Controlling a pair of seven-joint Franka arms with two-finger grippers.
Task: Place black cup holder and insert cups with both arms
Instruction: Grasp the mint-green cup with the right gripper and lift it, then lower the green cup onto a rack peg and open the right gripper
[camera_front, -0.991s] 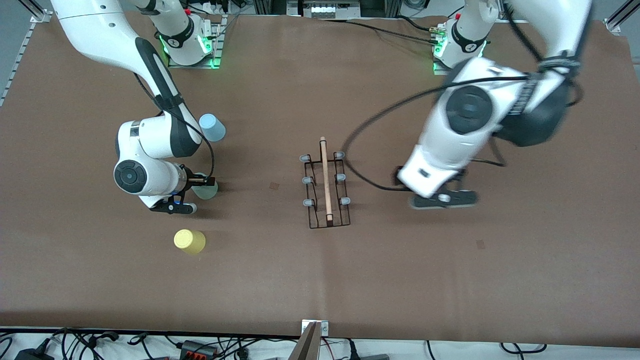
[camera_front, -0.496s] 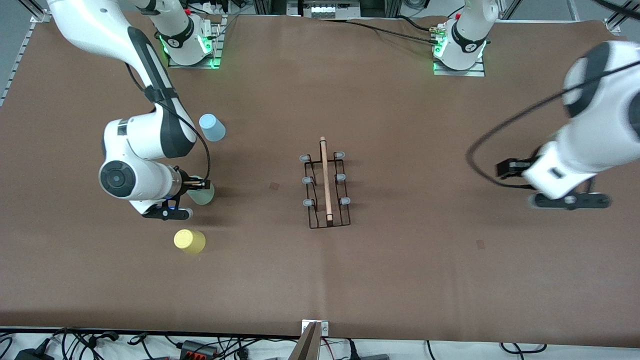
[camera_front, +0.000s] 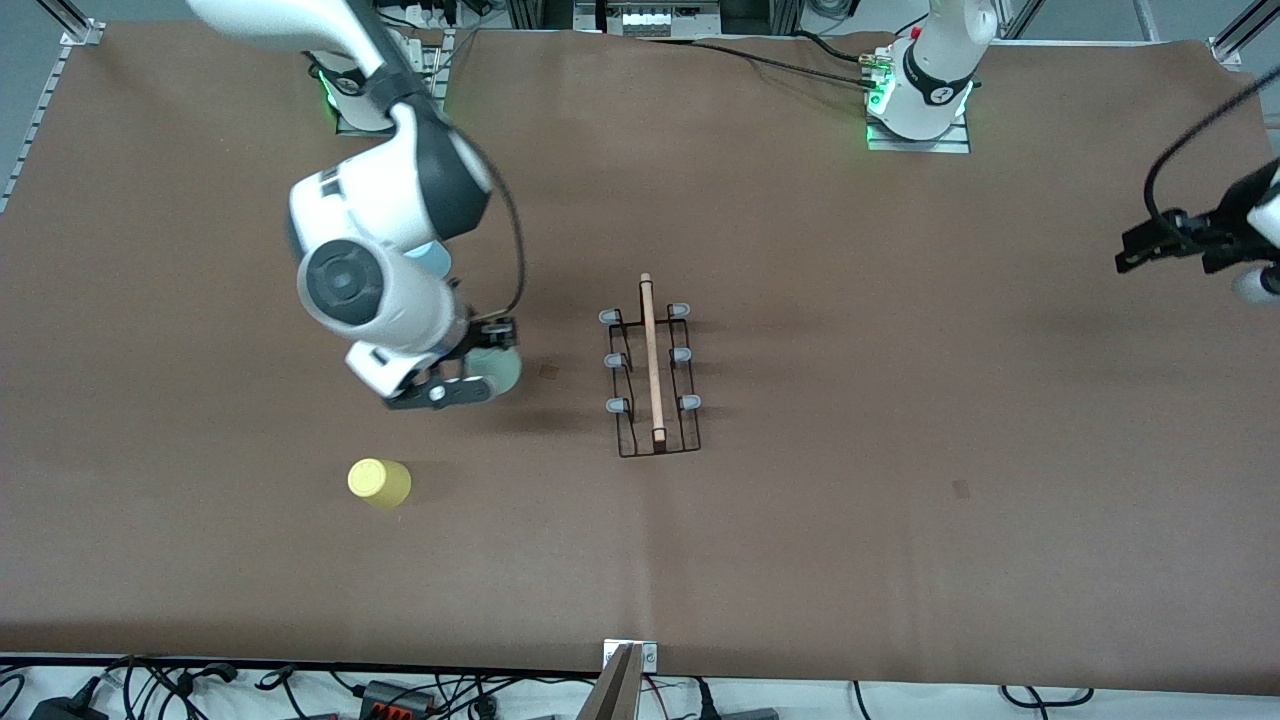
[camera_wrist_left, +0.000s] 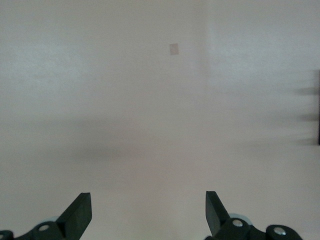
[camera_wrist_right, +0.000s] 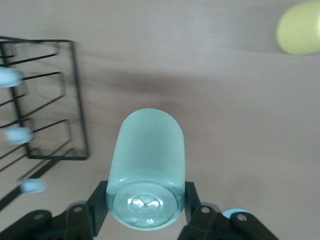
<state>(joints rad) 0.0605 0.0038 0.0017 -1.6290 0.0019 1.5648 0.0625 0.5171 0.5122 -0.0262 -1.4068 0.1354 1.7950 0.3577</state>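
Observation:
The black cup holder (camera_front: 650, 370) stands mid-table, wooden rod on top; it also shows in the right wrist view (camera_wrist_right: 45, 100). My right gripper (camera_front: 480, 368) is shut on the pale mint green cup (camera_front: 500, 368), held in the air over the table beside the holder, toward the right arm's end. In the right wrist view the fingers (camera_wrist_right: 99, 204) clamp the mint cup (camera_wrist_right: 147, 160) on both sides. The yellow cup (camera_front: 378, 482) stands upside down nearer the front camera. The light blue cup (camera_front: 432, 258) is mostly hidden by the right arm. My left gripper (camera_wrist_left: 147, 215) is open and empty over bare table.
The left arm's hand (camera_front: 1250, 265) is at the front view's edge, at the left arm's end of the table. The yellow cup (camera_wrist_right: 300, 27) shows in the right wrist view. Both arm bases stand along the table's edge farthest from the front camera.
My right gripper lifted the mint cup off the table and carried it toward the cup holder. My left arm swung away from the holder to its own end of the table.

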